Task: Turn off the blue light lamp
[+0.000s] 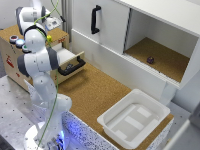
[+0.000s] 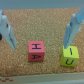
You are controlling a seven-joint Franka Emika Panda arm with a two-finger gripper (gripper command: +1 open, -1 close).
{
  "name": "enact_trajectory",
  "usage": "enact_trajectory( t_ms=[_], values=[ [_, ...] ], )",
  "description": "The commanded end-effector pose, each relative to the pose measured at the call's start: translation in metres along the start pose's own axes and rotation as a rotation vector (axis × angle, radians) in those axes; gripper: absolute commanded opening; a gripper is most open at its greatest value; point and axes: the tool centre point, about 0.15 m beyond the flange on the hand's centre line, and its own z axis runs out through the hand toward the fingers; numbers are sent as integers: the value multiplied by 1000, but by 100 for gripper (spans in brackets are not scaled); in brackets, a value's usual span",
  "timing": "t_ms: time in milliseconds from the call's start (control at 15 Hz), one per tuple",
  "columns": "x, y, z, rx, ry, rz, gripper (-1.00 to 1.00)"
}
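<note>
Exterior view first, then wrist view: the lamp waits on a box while the open fingers hang over two blocks.
Exterior view shows the small round blue lamp (image 1: pixel 20 43) on top of the brown wooden box (image 1: pixel 60 36) at the exterior view's left, next to other little round lamps; it is blurry, so I am not sure which one glows. It looks hard, light and smooth, so I think a soft push straight down on its top is best, not a grab. The cork table (image 1: pixel 95 90) is flat, with lots of room. Wrist view shows the two pale blue fingers (image 2: pixel 7 30) wide apart, holding nothing, over a red letter block (image 2: pixel 36 51) and a yellow letter block (image 2: pixel 69 56) on cork.
</note>
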Motion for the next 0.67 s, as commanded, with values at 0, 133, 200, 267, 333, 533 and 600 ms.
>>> enact_trajectory(
  t_ms=[0,133,200,267,333,533,600],
  values=[
    [-9,0,-2,35,31,15,100],
    [-9,0,-2,35,31,15,100],
    [-9,0,-2,35,31,15,100],
    [-9,0,-2,35,31,15,100],
    [-9,0,-2,35,31,15,100],
    [-6,-17,-18,43,40,-43,100],
    [-8,-26,-24,94,52,-50,100]
  ],
)
